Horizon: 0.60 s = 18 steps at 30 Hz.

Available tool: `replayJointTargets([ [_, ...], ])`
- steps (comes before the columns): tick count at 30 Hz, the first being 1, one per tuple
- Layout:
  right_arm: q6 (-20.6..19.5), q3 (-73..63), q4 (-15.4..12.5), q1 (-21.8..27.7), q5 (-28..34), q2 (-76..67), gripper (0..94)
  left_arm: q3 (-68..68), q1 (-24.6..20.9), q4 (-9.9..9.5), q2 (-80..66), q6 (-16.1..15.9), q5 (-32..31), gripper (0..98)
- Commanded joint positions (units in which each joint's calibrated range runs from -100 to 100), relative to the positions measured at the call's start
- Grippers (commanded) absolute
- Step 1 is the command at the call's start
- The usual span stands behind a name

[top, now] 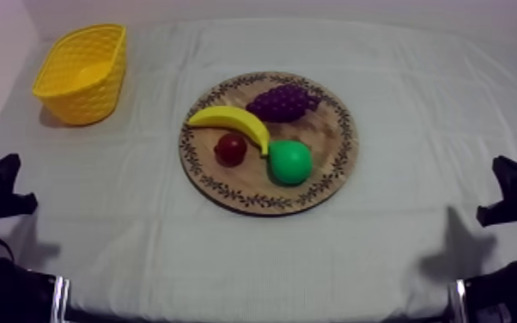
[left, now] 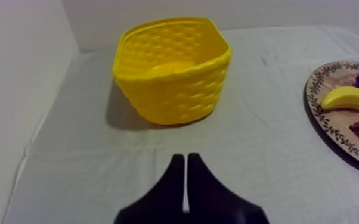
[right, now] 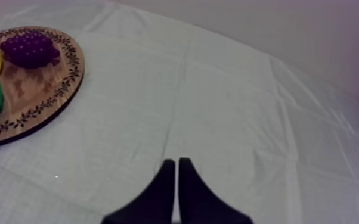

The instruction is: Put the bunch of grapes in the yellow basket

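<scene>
A purple bunch of grapes [top: 282, 102] lies at the far side of the round wooden board [top: 335, 163] in the middle of the table. The yellow basket [top: 82, 71] stands at the far left, empty as far as I see. My left gripper [left: 185, 162] is shut on nothing, held over the cloth in front of the basket [left: 171, 67]. My right gripper [right: 176, 165] is shut too, over bare cloth to the right of the board [right: 50, 89], with the grapes [right: 30, 49] well away from it. Both arms are held well above the table's near corners.
On the board also lie a yellow banana [top: 232, 121], a small red fruit [top: 230, 149] and a green fruit [top: 290, 161]. Open cloth lies between the board and the basket and all along the near side.
</scene>
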Motion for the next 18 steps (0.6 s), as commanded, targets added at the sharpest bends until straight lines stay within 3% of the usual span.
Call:
replayJointTargets([
  [1,0.00,0.04,0.00,-0.02,-0.05,-0.01,0.2,2.81,1.47,-1.37,-0.02,6.63,-9.22,0.0],
  [18,0.00,0.04,0.00,-0.02,-0.05,-0.01,0.2,2.78,1.98,-1.36,0.23,6.16,-9.06,0.0],
])
